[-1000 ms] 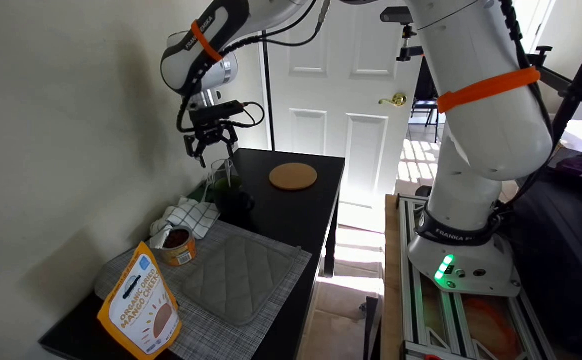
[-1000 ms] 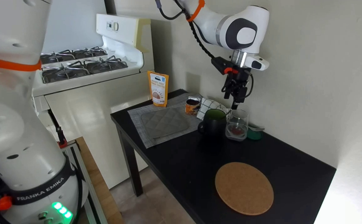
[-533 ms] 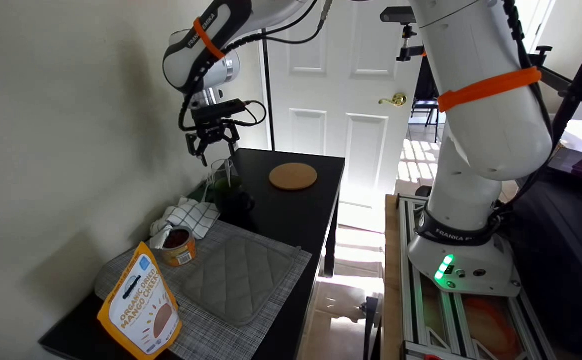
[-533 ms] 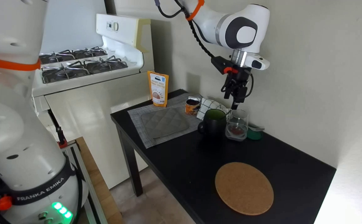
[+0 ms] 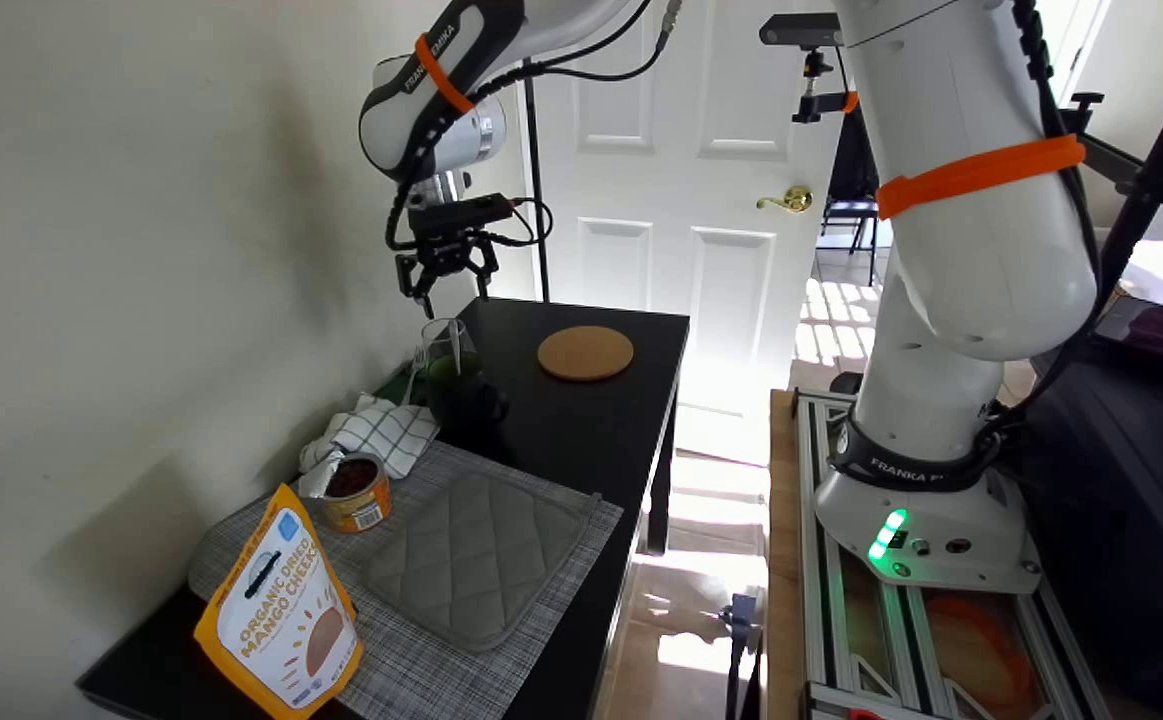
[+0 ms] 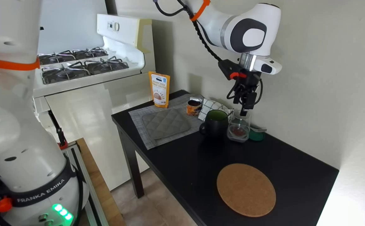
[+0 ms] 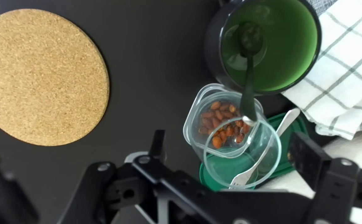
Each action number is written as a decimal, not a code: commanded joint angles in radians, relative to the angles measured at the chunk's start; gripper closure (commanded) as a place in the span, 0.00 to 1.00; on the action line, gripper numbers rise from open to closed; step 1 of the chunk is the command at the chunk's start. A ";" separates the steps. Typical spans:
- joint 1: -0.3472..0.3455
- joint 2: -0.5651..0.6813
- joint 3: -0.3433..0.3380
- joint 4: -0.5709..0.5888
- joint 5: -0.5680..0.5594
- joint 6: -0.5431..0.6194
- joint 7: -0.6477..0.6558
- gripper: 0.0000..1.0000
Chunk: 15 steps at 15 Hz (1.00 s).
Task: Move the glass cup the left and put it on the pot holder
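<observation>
Shifted since earlier toward 2 o'clock in an exterior view, the claw [image 5: 456, 302] hangs near the glass [image 6: 239, 124], jaws spread wide, gripping nothing. In an exterior view, the mug [image 6: 217, 127] stands just beside the glass at 9 o'clock, the pot holder [image 6: 166, 123] farther out the same way.

White arm [image 5: 991, 270] — orange straps [image 5: 981, 177] — black gripper [image 5: 455, 302].

In an exterior view, mug [image 6: 215, 128] stands on surface [image 6: 188, 168] between pot holder [image 6: 166, 123], left, and glass cup [image 6: 237, 124], right. Pot holder lies on placemat [image 6: 179, 102]; disc [image 6: 246, 190] lies in front of glass cup. Spoon [image 7: 248, 82] rests in mug.
</observation>
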 commanded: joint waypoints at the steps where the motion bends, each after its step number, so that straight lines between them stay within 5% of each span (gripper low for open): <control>1: -0.003 -0.046 -0.012 -0.096 -0.005 0.127 0.042 0.00; 7: -0.019 -0.011 -0.029 -0.120 0.010 0.171 0.075 0.00; 12: -0.032 0.046 -0.031 -0.091 0.010 0.229 0.068 0.30; 15: -0.030 0.078 -0.031 -0.062 0.007 0.255 0.063 0.38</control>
